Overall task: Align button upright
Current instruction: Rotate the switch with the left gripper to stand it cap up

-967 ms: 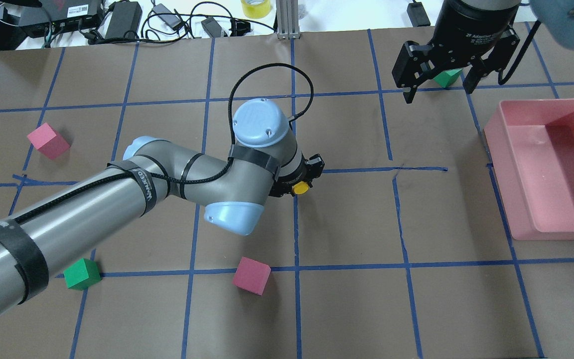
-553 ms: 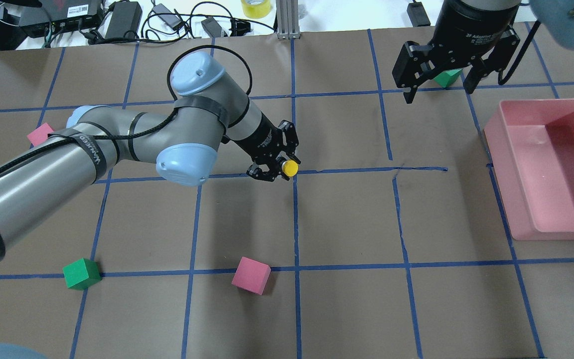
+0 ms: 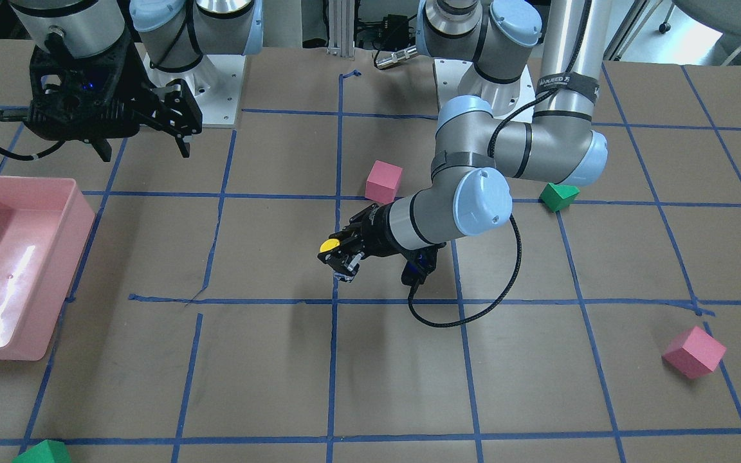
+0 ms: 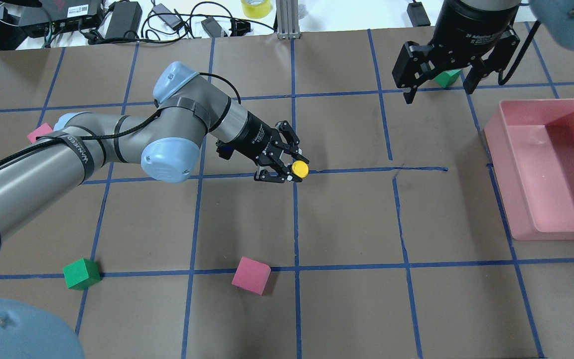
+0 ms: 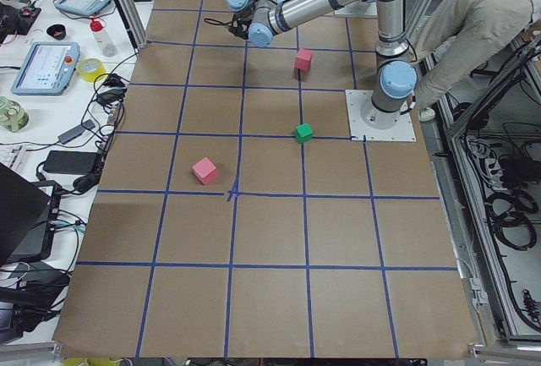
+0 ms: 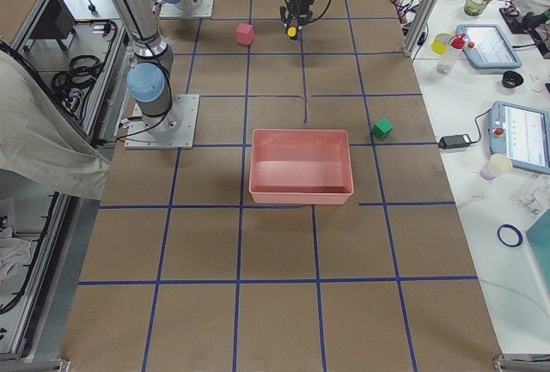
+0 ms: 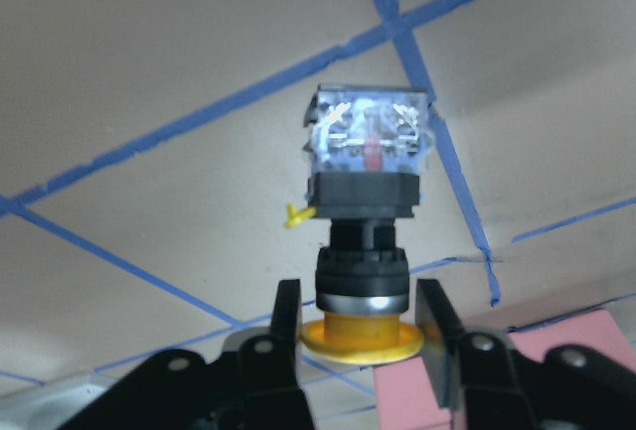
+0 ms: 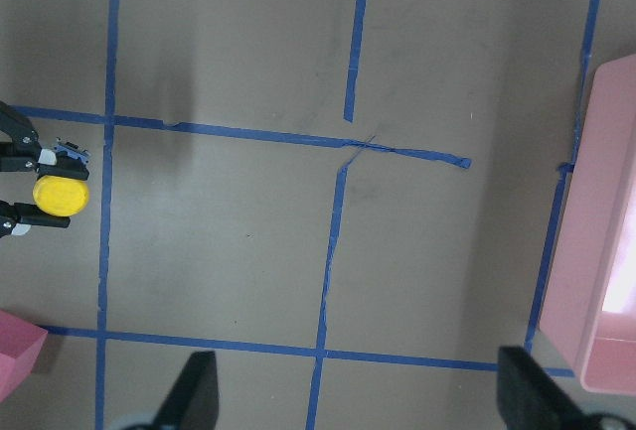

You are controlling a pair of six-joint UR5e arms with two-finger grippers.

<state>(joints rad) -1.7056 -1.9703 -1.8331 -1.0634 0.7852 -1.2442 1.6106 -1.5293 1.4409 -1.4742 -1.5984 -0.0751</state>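
Left hand: shifted slightly right since earlier, clamped on button.
Right hand: fingers apart, above bench.

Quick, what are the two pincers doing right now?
Left pincer: shut on the button, gripping it just behind its yellow cap.
Right pincer: open, holding nothing.

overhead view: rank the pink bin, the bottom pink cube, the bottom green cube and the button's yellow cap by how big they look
1. pink bin
2. bottom pink cube and bottom green cube: they look about alike, so not ranked
3. button's yellow cap
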